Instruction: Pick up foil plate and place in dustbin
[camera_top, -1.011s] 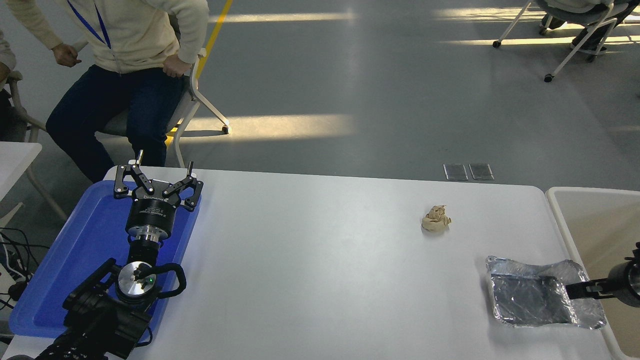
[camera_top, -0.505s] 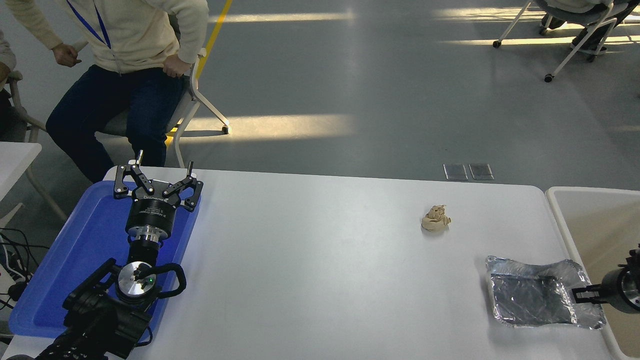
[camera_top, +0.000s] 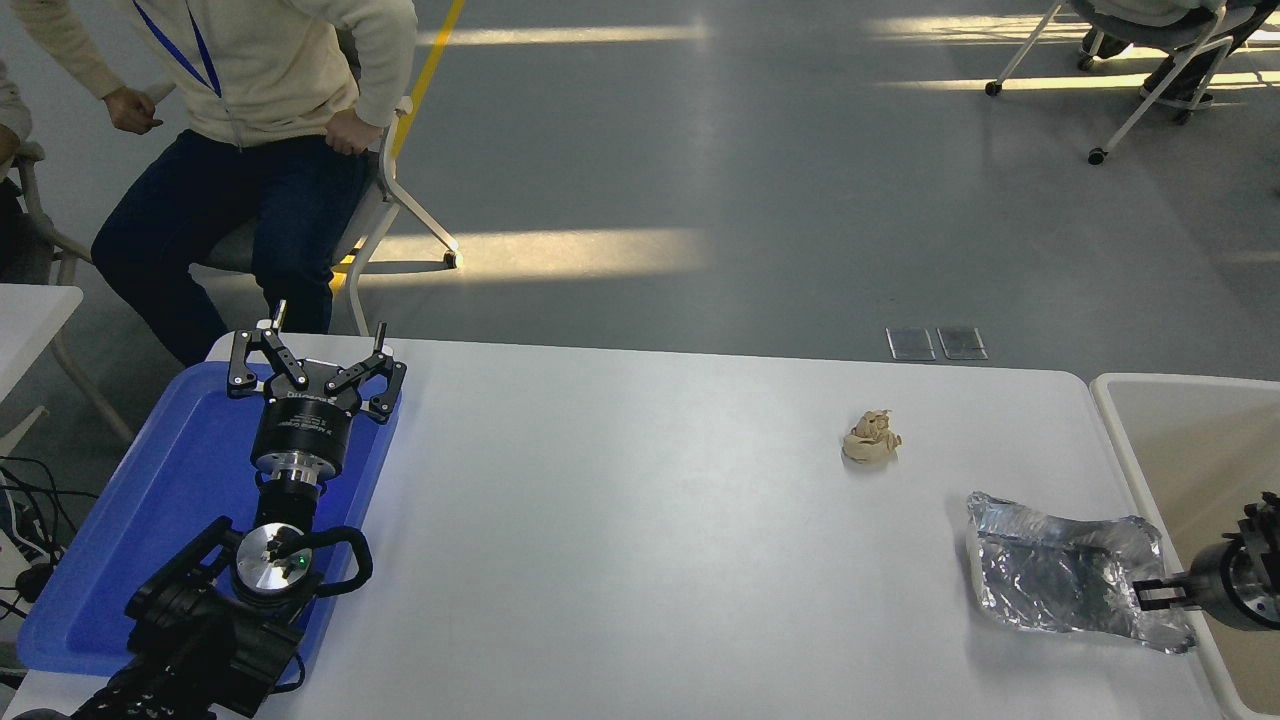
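Since the earlier frames, the right gripper (camera_top: 1148, 594) has been lowered and closed on the right rim, and the shiny silver aluminium-foil plate (camera_top: 1065, 580) has been tilted, its right rim now lifted and crumpled while its left side is skewed on the white table (camera_top: 620, 520). At far left, a flat blue plastic tray (camera_top: 170, 500) is seen under the parked left gripper (camera_top: 318, 350), whose black fingers are spread apart with nothing between them. Beyond the table's far edge a seated person in a cream top (camera_top: 260, 110) is visible. Right of centre, a small tan wrinkly lump (camera_top: 871, 437) rests on the table, well apart from the foil. The plate lies near the table's right end, just beside the large beige plastic dustbin (camera_top: 1115, 420), and is not yet inside it. The right claw appears clamped on the plate's thin right rim, though its tips are small and partly hidden by foil. A slip is judged the main risk: thin foil crumples and tears readily, so the pinched rim could fold out of the grip, or the trailing left side could snag on the bin's thick rounded rim and be dropped on the table. The plate's wrinkled, reflective rims contrast with its darker flat centre and the matte smooth tabletop.
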